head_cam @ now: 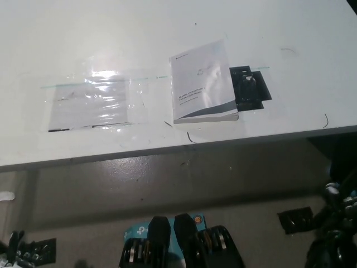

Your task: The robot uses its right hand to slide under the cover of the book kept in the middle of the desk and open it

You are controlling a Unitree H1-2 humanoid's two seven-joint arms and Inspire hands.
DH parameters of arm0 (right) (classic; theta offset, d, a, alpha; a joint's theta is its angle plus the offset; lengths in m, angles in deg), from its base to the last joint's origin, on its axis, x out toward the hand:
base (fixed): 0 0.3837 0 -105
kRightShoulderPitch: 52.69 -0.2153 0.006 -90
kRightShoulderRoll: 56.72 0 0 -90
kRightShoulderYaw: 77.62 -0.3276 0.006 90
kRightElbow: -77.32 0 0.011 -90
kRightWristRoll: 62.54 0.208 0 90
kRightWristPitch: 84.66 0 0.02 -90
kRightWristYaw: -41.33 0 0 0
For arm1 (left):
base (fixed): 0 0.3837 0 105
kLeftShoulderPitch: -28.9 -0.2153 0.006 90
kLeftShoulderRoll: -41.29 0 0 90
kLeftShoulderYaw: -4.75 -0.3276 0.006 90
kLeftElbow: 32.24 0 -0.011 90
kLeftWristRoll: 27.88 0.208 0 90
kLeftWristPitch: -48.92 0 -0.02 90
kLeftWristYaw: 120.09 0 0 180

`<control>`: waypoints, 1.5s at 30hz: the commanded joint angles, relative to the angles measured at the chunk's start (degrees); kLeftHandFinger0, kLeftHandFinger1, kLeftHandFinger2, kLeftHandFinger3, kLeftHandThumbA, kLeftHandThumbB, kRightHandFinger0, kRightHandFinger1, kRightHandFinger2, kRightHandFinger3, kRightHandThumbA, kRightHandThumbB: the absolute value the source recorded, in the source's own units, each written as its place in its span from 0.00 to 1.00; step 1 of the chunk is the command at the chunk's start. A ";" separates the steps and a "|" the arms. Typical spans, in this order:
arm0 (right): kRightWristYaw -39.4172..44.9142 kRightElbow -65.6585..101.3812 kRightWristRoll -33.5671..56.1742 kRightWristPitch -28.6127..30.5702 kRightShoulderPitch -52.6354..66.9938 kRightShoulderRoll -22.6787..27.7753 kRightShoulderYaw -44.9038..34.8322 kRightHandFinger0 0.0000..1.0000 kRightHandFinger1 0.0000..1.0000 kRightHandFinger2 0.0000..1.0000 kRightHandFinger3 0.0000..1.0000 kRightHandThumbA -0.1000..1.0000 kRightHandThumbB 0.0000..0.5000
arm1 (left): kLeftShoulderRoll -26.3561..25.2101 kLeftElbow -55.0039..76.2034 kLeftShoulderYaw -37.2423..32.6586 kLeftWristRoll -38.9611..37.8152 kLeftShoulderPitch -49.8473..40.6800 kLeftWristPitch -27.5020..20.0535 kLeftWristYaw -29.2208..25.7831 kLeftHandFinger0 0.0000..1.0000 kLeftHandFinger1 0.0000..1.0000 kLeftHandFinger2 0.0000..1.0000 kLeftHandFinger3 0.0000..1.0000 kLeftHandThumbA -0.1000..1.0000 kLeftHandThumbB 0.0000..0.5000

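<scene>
My right hand [334, 223] hangs low, grip unreadable; a clumsy reach could shove the shut book [202, 84] across the worktop [167, 33].

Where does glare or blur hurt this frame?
Head view: ceiling light glares off the clear plastic sheet taped on the desk, washing out what is beneath; the book cover text is too soft to read; floor below is dim.

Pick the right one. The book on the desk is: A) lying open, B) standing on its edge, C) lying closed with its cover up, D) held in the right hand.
C: the book lies flat and closed on the white desk, cover facing up, with neither hand touching it.
</scene>
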 commanded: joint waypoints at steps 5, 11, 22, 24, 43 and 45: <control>-8.67 10.13 2.91 2.47 -5.92 3.46 -3.19 0.52 0.67 0.79 0.97 0.73 0.00 | -0.78 1.58 -0.22 -3.59 0.52 0.55 -2.21 0.85 0.85 0.95 0.94 0.52 0.00; -10.44 17.14 3.19 -0.40 -8.30 5.08 -2.26 0.50 0.69 0.83 1.00 0.84 0.00 | -0.89 1.59 -0.61 -4.52 -0.21 0.29 -2.03 0.88 0.85 0.94 0.96 0.51 0.00; -8.97 28.30 -0.70 -8.18 -13.88 11.98 5.33 0.45 0.65 0.75 0.91 0.86 0.26 | -1.15 2.40 -1.37 -5.83 -1.41 0.39 -2.23 0.86 0.86 0.97 1.00 0.54 0.00; -8.06 29.01 0.04 -9.26 -14.06 12.62 7.03 0.51 0.69 0.77 0.91 0.85 0.21 | -0.91 2.96 -0.98 -6.41 -1.35 0.99 -3.13 0.85 0.86 0.97 1.00 0.54 0.00; 0.14 22.81 9.61 -19.87 -16.44 6.35 17.45 0.72 0.89 0.95 1.00 0.84 0.21 | -1.48 2.68 -2.13 -6.55 -2.09 0.79 -3.22 0.83 0.84 0.93 1.00 0.49 0.03; 0.93 21.26 9.87 -20.02 -16.51 5.23 17.93 0.76 0.96 1.00 1.00 0.90 0.28 | -1.38 3.05 -2.23 -6.62 -2.18 0.99 -3.71 0.82 0.83 0.92 0.99 0.50 0.00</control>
